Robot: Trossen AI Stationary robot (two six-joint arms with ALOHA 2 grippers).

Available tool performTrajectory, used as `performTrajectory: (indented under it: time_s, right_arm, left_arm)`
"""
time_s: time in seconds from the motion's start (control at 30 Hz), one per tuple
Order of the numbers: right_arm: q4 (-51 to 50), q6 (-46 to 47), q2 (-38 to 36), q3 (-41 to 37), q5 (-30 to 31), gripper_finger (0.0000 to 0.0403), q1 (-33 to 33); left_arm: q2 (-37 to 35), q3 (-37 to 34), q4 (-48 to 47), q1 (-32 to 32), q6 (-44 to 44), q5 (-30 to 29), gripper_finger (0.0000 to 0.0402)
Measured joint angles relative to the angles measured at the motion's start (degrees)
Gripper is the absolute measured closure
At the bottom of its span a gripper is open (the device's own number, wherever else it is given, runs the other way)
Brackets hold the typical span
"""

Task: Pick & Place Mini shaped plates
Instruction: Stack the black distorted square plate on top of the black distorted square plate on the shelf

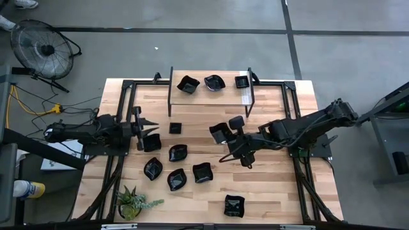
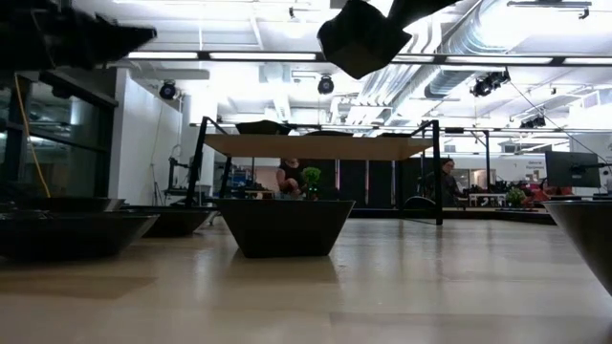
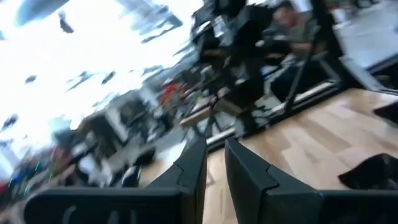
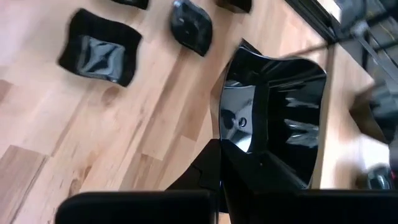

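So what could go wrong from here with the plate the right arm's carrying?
The right gripper pinches only the rim of a glossy black plate, which hangs tilted above the table, so it might slip out. Lowered carelessly, it could knock the loose plates below. The left gripper is nearby, so the arms might crowd each other.

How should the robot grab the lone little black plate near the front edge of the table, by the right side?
Best guess: pinch the raised wavy rim of that plate, coming straight down from above. It lies flat on the wood, so only the upturned edge gives fingers something to close on. It sits apart from the other plates, so either side looks free.
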Motion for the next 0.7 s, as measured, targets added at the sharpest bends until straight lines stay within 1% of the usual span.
performTrajectory:
  time_s: [0.07,0.13,0.2,0.3,0.4,0.5,0.6,0.63,0.7]
  right_arm:
    - [1.5,-2.6,0.3,0.0,-2.2,0.0403,-0.7]
    - [2.3,-5.0,0.8,0.1,-3.3,0.0403,-1.3]
    - [2.3,-7.4,1.8,0.1,-3.1,0.0403,-1.9]
    - [1.9,-9.5,3.3,0.1,-0.8,0.0403,-2.5]
    - [0.9,-11.0,4.3,0.2,3.0,0.0403,-2.7]
    - [-0.1,-12.3,4.5,0.3,7.7,0.0403,-2.7]
    - [-1.2,-13.4,4.5,0.3,11.7,0.0403,-2.7]
    - [-1.8,-13.9,4.5,0.3,12.3,0.0403,-2.7]
    - [-2.8,-14.4,4.5,0.3,11.3,0.0403,-2.9]
  left_arm:
    - [2.9,2.2,0.8,0.0,2.4,2.5,0.0344]
    - [6.7,5.0,1.2,0.0,3.4,3.1,0.0337]
    - [12.1,8.3,0.9,0.0,4.0,3.0,0.0327]
    - [22.6,14.8,-0.6,0.0,6.6,2.9,0.0309]
    - [33.4,23.3,-7.2,0.0,10.5,1.2,0.0294]
    - [43.1,32.0,-16.6,0.0,14.8,-2.7,0.0283]
    - [51.1,39.6,-22.5,0.0,17.7,-6.6,0.0279]
    - [53.3,41.7,-23.9,0.0,19.1,-7.2,0.0279]
    - [57.2,45.7,-25.9,0.0,22.3,-7.6,0.0279]
